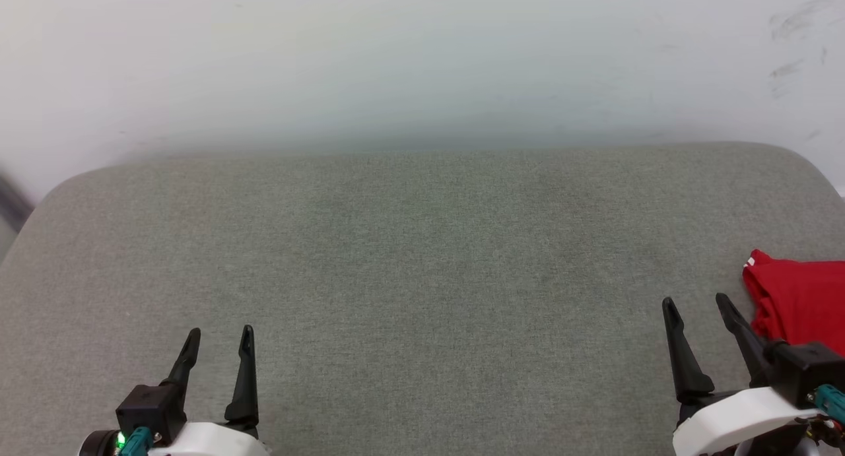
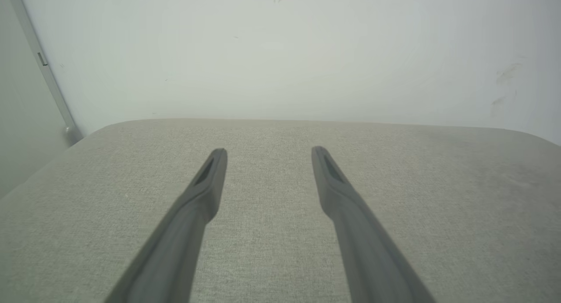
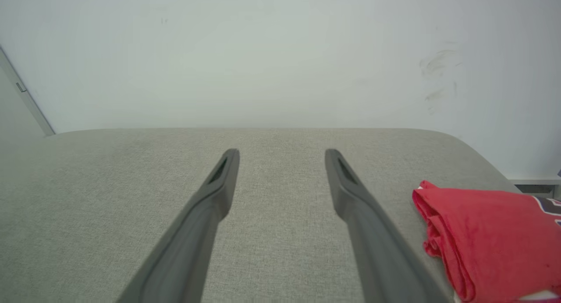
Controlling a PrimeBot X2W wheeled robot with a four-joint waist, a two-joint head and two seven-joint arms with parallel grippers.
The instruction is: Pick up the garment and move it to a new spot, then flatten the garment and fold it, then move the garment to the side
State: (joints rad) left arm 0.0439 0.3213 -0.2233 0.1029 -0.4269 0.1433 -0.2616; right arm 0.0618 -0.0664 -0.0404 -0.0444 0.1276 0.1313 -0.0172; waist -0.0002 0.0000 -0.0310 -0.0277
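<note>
Woven grey cushion, folded red garment

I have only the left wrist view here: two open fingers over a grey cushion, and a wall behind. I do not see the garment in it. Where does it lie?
Observer: The garment lies at the far right edge of the cushion. The right border of the head view cuts part of it off.
Operator: Does anything hold it now?
Observer: No. The right gripper is open with nothing between its fingers. They point past the garment's left side and do not grip it.
</note>
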